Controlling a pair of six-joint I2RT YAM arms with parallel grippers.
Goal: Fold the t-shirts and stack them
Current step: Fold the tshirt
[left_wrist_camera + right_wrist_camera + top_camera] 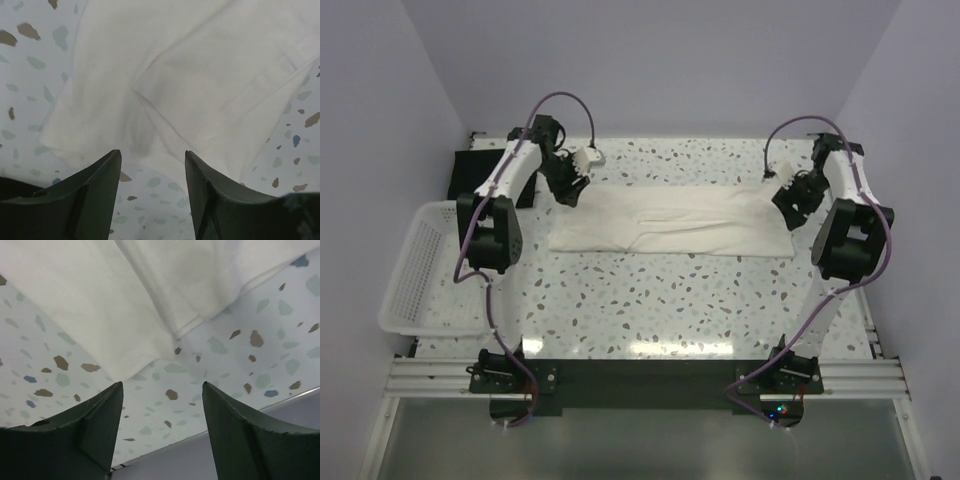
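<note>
A cream t-shirt (670, 222) lies folded into a long flat band across the far middle of the speckled table. My left gripper (572, 192) is open and empty just above its left end; in the left wrist view the cloth (190, 80) lies just ahead of my fingertips (114, 159). My right gripper (788, 200) is open and empty at the shirt's right end; in the right wrist view the cloth's corner (115, 305) lies ahead of the gripper. A black t-shirt (480, 172) lies folded at the far left, partly hidden behind my left arm.
A white lattice basket (420, 270) stands at the left edge of the table. The grey walls close in at the back and on both sides. The right table edge (215, 432) runs close under my right gripper.
</note>
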